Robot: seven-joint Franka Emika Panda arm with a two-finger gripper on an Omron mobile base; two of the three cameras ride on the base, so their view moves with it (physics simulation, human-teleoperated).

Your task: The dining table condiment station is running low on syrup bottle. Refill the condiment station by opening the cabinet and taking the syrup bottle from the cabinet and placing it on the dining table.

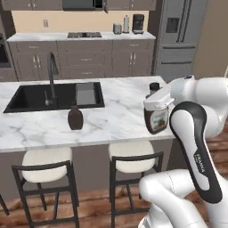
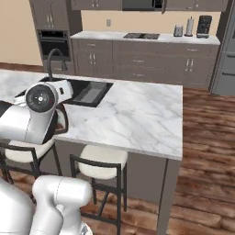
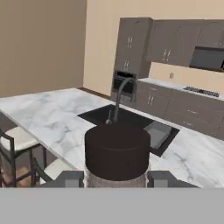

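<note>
Now the gripper (image 3: 116, 178) has its two fingers squeezed on the syrup bottle (image 1: 156, 115), holding it up by the near edge of the dining table (image 1: 120, 118). So fetching it from the cabinet looks done. It's not set down yet; another dark bottle (image 1: 75, 118) stands farther off by the sink (image 1: 55, 96).

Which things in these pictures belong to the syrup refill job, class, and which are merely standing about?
Belong to the job:
- syrup bottle, held in the gripper
- dining table, where it must go

Standing about:
- squat dark bottle on the table
- faucet
- sink
- stools
- toaster
</note>
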